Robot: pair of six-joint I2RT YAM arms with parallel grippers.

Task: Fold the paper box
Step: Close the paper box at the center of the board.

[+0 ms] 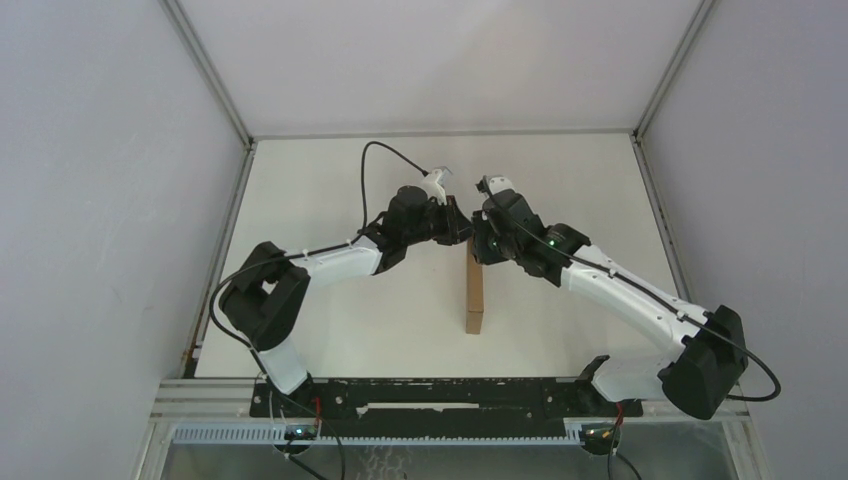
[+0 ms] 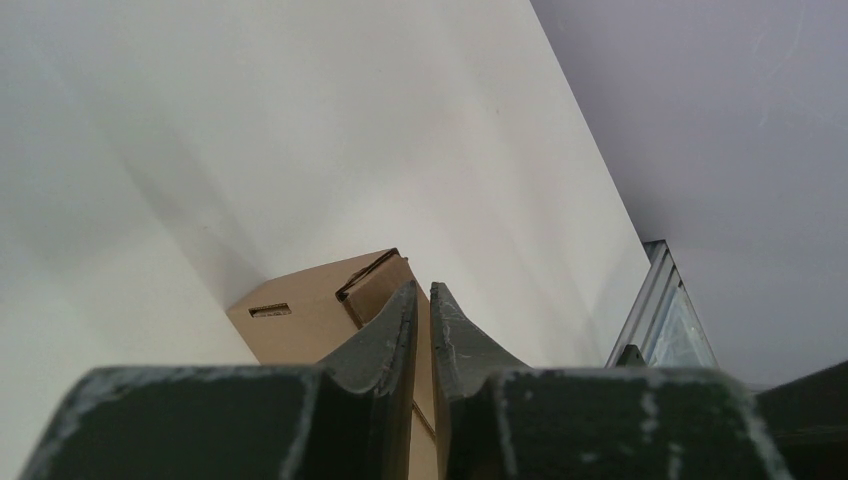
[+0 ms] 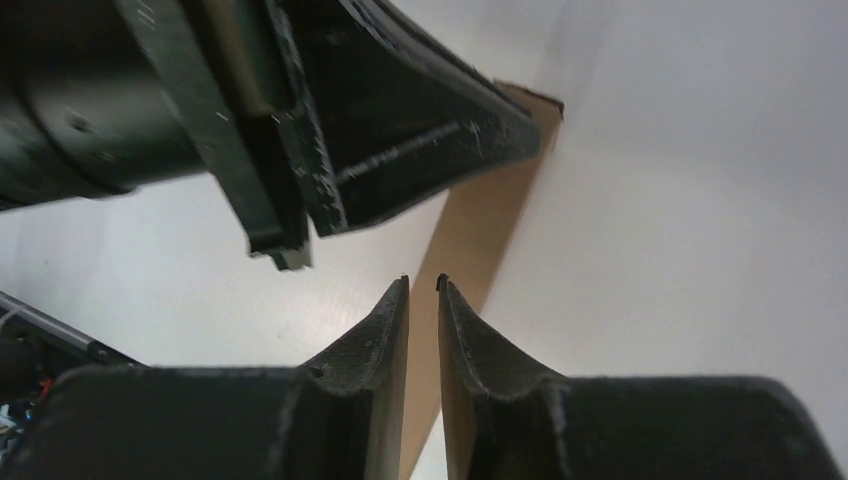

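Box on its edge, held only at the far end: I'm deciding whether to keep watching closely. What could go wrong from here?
1. The box stands on a narrow edge on the table; a sideways pull could tip it flat.
2. The left fingers grip thin cardboard, with the right fingers close by; it may crease, tear or slip out.
3. The two wrists nearly meet, so they might collide.

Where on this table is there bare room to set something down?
Free: far strip along the back wall; near patch between left arm and paper box; another between box and right arm. Crowded where both arms meet.
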